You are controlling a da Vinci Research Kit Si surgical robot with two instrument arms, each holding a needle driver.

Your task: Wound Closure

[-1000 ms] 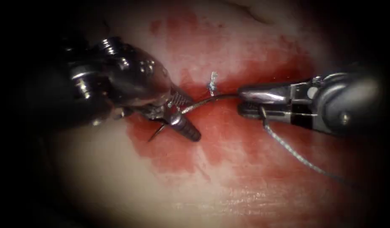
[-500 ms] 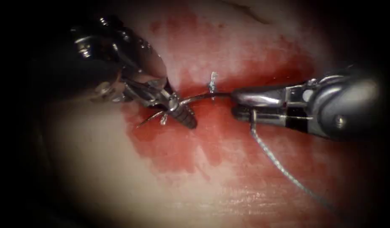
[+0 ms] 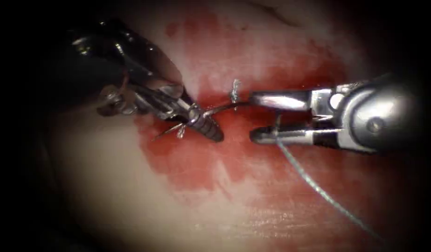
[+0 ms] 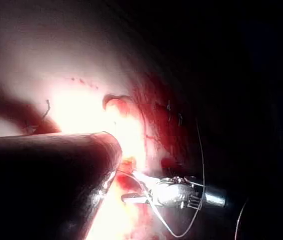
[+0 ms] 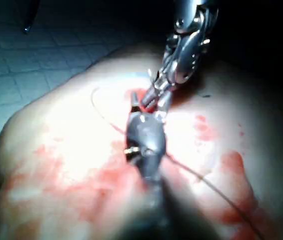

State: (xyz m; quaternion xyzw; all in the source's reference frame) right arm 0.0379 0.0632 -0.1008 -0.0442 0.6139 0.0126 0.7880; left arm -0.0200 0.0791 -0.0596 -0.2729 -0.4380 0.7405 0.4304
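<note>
your left gripper (image 3: 197, 116) clamps the needle (image 3: 215, 110) near its tip; your right gripper (image 3: 255, 116) gapes empty, thread (image 3: 318, 189) trailing beside it.

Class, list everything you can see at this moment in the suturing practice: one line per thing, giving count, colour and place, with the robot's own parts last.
Tissue: one, pale pink, lying under everything else.
Red fluid: one wide patch, red, spread over the middle of the tissue.
Needle: one, silver, curved, above the red patch between the two tools; held near its pointed end, its tip sticking out to the left.
Thread: one, grey, running from the right tool's jaws down to the lower right.
Thread ends: two, whitish, short, one standing up from the tissue just above the needle, the other by the needle's tip.
Left tool: one, silver, coming in from the upper left, jaws shut on the needle.
Right tool: one, silver, coming in from the right, jaws open by the needle's tail end.
</note>
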